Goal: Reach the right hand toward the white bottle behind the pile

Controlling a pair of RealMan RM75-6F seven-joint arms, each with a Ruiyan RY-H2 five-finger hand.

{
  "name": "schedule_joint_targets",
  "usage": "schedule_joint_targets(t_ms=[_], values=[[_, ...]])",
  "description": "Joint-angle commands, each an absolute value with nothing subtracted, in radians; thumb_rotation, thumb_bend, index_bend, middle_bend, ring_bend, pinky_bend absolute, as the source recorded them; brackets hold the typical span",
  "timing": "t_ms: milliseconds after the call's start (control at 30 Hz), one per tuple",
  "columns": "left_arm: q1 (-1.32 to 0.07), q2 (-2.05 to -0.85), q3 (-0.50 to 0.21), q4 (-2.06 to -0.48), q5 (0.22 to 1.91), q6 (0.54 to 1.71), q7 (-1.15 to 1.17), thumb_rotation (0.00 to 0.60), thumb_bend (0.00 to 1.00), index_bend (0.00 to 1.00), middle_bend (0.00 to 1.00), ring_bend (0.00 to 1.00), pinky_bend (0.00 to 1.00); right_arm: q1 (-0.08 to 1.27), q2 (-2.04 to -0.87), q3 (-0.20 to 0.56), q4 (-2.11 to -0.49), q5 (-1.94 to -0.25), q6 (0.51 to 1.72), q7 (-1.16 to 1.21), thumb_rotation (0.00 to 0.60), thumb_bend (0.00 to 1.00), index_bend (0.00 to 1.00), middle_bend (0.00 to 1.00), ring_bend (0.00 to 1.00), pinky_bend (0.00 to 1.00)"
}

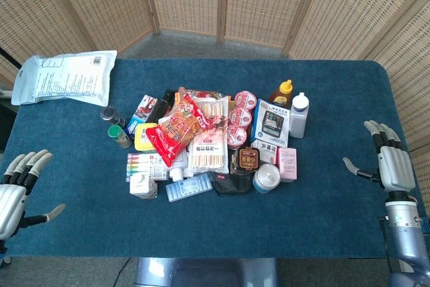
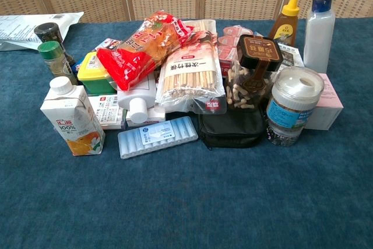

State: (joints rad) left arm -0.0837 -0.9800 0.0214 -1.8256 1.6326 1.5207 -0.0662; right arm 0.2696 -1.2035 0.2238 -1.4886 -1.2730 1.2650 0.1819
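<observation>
The white bottle (image 1: 299,115) (image 2: 319,30) stands upright at the back right of the pile, beside a honey squeeze bottle (image 1: 281,91) (image 2: 285,21). My right hand (image 1: 388,159) hovers open over the table's right edge, fingers spread, well to the right of the bottle and nearer me. At the left front edge my left hand (image 1: 19,186) is open too, holding nothing. Neither hand shows in the chest view.
The pile holds a red snack bag (image 1: 173,129) (image 2: 140,45), a stick pack (image 1: 208,140) (image 2: 189,74), a juice carton (image 2: 73,119), a nut jar (image 2: 252,74), a clear tub (image 1: 267,178) (image 2: 293,106), a pink box (image 1: 288,164). A white pouch (image 1: 64,77) lies back left.
</observation>
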Motion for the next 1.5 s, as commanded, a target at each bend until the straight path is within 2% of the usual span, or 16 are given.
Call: schedule_joint_targets(t_ms=[33,367,600,1300,1500], values=[[-0.088,-0.984,0.019,-1.826,1.629,1.513,-0.064,0.525,0.22,0.0,0.0,0.0,0.0,0.271,-1.197,0.224,-1.494,-1.275,1.256,0.202,0.379,0.27,0.0,0.0,0.0,0.0],[-0.09,-0.982,0.019,-1.829,1.645,1.518,-0.063,0.523,0.22,0.0,0.0,0.0,0.0,0.289,-1.202,0.227,-1.492,-1.289,1.222,0.284,0.376,0.27,0.0,0.0,0.0,0.0],[-0.097,-0.972,0.015,-1.836,1.657,1.517,-0.061,0.521,0.22,0.0,0.0,0.0,0.0,0.353,-1.23,0.256,-1.443,-1.269,1.126,0.371,0.38,0.27,0.0,0.0,0.0,0.0],[-0.096,-0.95,0.013,-1.888,1.661,1.516,-0.005,0.522,0.22,0.0,0.0,0.0,0.0,0.569,-1.409,0.26,-1.064,-1.284,0.831,0.581,0.374,0.28,0.0,0.0,0.0,0.0],[-0.103,-0.95,0.01,-1.909,1.66,1.504,0.02,0.521,0.22,0.0,0.0,0.0,0.0,0.621,-1.459,0.249,-0.967,-1.301,0.762,0.641,0.295,0.32,0.0,0.0,0.0,0.0]])
